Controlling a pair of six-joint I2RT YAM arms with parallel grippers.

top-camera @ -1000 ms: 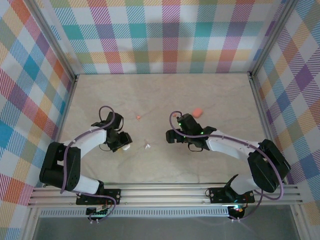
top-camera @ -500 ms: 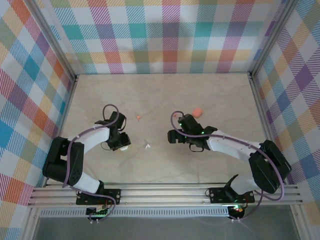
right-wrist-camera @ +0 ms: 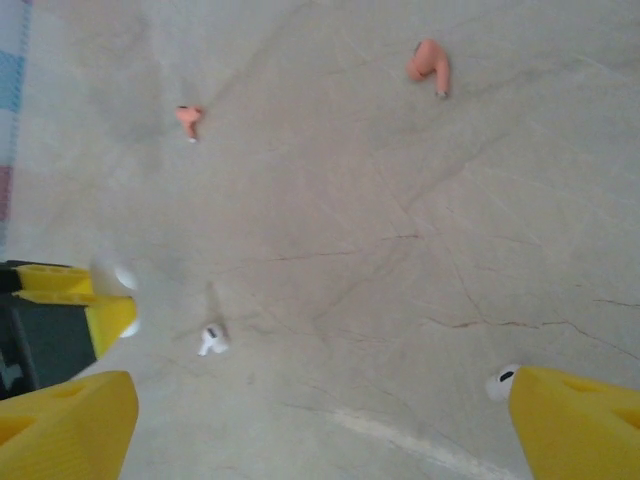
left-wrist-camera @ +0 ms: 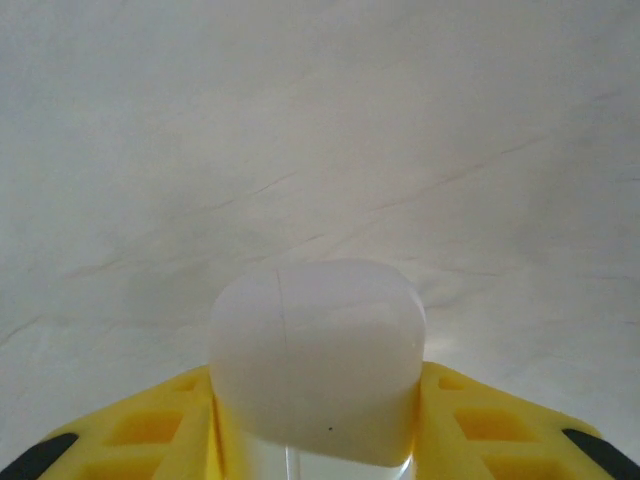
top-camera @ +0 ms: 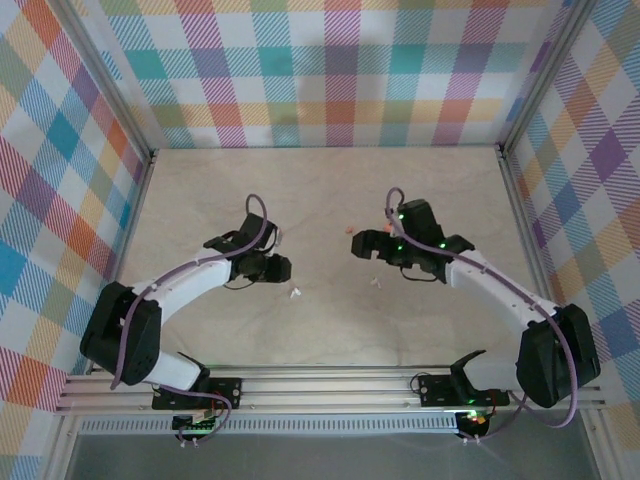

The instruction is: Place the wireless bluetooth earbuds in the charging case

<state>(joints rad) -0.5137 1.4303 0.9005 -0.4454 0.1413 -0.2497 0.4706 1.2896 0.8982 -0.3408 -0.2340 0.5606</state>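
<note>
Four, by count: saw four tiny earbuds loose on the surface (top-camera: 330, 335), none yet in a case.

Found the right pincer (right-wrist-camera: 322, 405) spread wide and holding nothing, hanging over the surface. Spotted the near white earbud (right-wrist-camera: 503, 382) right at that pincer's right finger (right-wrist-camera: 580, 430), peeking out from behind the tip. Could not tell if touching or just beside. Could not tell which way its stem pointed either, with most of it hidden.

Saw the far white earbud (right-wrist-camera: 211, 340) well apart from the right pincer, off toward the left pincer (top-camera: 274, 268). Saw the near pink earbud (right-wrist-camera: 428, 65) and the far pink earbud (right-wrist-camera: 188, 120) out ahead of the right pincer, both farther off than the near white earbud.

Found the left pincer, also well apart from the right pincer, clenched on the white case (left-wrist-camera: 315, 350) with one yellow finger on each side. Noticed a thin seam line on the case. Looked shut, so guessed at a lid to open first.

Judged the right pincer the one to fetch: free, and closest to the near white earbud. Reckoned on a small slide toward its own right finger to bring the earbud between the tips, then a drop and a squeeze. Feared a bump from that finger, and so tiny a thing skidding away.
</note>
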